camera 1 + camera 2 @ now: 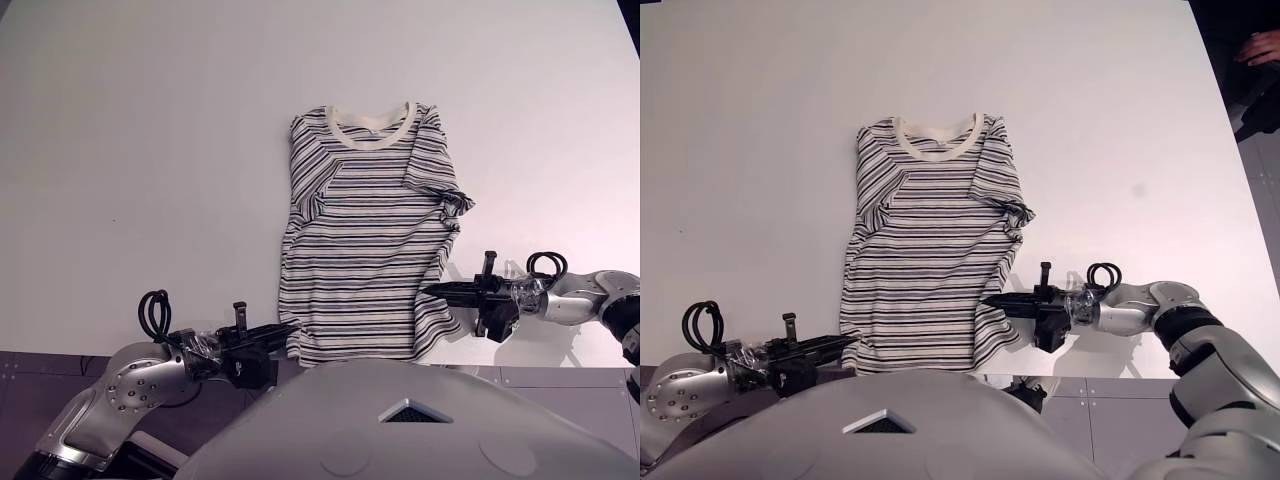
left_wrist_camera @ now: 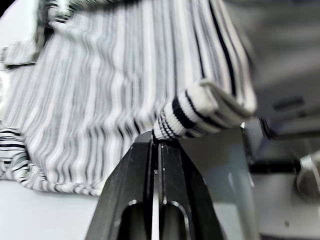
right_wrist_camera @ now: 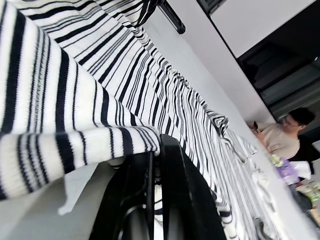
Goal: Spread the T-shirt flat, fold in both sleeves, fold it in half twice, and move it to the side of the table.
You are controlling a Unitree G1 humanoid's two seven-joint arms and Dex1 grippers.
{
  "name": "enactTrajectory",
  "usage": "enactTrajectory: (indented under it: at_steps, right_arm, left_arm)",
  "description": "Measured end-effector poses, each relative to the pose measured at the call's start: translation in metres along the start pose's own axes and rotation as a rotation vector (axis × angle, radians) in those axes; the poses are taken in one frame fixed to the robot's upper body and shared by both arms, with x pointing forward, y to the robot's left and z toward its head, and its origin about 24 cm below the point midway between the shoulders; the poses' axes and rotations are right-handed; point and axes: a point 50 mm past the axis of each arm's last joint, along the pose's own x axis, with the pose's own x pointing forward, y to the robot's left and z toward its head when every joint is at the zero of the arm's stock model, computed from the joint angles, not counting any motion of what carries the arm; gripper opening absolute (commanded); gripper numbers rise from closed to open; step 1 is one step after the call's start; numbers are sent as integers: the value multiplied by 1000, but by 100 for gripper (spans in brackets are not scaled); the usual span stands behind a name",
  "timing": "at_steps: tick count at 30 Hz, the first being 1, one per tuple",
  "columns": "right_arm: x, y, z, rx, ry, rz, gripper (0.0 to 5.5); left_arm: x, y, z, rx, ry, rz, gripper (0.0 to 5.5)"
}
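the striped t-shirt (image 1: 365,240) lies on the white surface (image 1: 150,150), collar away from the robot, both sleeves folded in over the body and the hem along the near edge. the left tool (image 1: 288,328) sits at the hem's left corner, and the right tool (image 1: 428,290) at the shirt's right side near the hem. each tool's fingers are pressed together, pinching a lifted bit of the striped cloth.

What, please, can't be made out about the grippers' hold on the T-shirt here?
Right wrist view: the T-shirt hem drapes over the right gripper, hiding how much cloth it pinches.
Left wrist view: cloth beyond the left gripper is blurred.
Eye views: both pinches too small.
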Motion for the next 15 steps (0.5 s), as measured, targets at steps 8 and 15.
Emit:
enactTrajectory:
  at_steps: [8,15]
  right_arm:
    - [10,-28,-12,215,137,12,12]
    - [-70,-113,32,641,223,-135,12]
  left_arm:
    - [-6,31,21,-286,-159,181,10]
    - [-15,56,26,-451,-273,274,10]
